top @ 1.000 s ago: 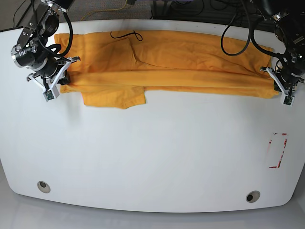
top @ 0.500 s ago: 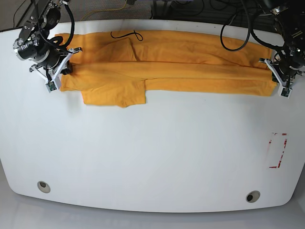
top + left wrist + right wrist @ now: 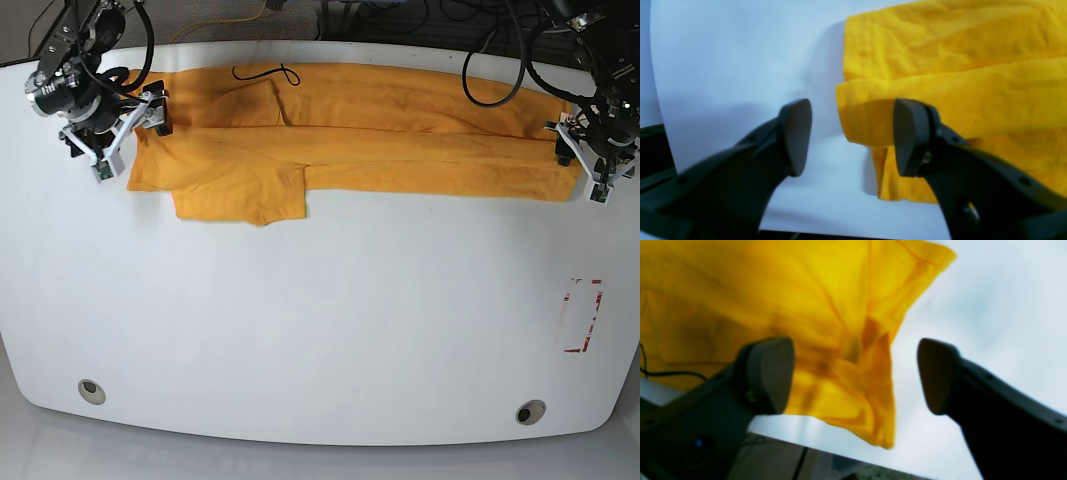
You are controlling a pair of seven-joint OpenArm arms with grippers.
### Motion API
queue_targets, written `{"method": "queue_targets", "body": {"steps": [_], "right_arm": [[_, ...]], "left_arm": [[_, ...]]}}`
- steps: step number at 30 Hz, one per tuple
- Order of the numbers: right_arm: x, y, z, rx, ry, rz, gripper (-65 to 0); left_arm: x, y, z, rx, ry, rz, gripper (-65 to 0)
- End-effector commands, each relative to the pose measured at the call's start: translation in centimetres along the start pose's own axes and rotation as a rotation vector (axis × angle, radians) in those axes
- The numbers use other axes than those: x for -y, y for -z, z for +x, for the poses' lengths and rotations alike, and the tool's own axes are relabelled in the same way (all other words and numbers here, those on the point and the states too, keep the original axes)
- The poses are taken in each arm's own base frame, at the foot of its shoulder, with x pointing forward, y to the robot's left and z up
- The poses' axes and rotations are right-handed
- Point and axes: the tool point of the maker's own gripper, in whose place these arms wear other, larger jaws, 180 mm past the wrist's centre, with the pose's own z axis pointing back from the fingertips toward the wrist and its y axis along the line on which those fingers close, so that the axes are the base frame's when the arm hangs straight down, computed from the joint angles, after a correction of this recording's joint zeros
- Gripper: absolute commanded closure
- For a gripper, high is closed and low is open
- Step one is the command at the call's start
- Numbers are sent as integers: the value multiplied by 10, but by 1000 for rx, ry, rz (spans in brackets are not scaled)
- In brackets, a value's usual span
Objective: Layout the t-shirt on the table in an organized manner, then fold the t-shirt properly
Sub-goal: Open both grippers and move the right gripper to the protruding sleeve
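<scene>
— Along the far edge of the tabletop [image 3: 320, 320] lies the t-shirt [image 3: 400, 140], folded lengthwise into a long band — one sleeve sticks out. Crosswise folds remain, I judge.

— Jaws? Containers?

— Left gripper [image 3: 587, 172] and right gripper [image 3: 128, 137] stand wide, holding nothing. No containers.

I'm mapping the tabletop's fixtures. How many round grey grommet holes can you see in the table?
2. One grommet hole sits near the table's front-left corner in the base view, the other near its front-right corner. The t-shirt could hide more.
</scene>
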Motion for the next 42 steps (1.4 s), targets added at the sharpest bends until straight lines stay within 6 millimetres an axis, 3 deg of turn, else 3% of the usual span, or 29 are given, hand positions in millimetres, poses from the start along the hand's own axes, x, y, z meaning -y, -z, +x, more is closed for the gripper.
{"method": "queue_targets", "body": {"steps": [1, 4, 12, 17, 21, 29, 37, 42], "right_arm": [[17, -12, 8, 34, 0, -60, -583], [21, -14, 11, 46, 5, -71, -583], [15, -11, 57, 169, 0, -41, -583], [3, 10, 86, 203, 2, 9, -583], [-8, 39, 103, 196, 15, 65, -583], [-20, 78, 105, 173, 63, 154, -583], [-26, 92, 100, 155, 97, 197, -583], [-49, 99, 105, 147, 59, 243, -583]], "left_arm": [[-10, -6, 14, 42, 8, 29, -367], [-14, -7, 16, 47, 14, 35, -367], [-24, -14, 38, 99, 24, 67, -367], [-30, -20, 56, 146, 30, 91, -367], [-33, -22, 66, 170, 27, 102, -367], [-38, -25, 76, 194, 27, 114, -367], [-37, -24, 74, 189, 28, 113, -367], [-37, -24, 74, 187, 28, 111, -367]]}}
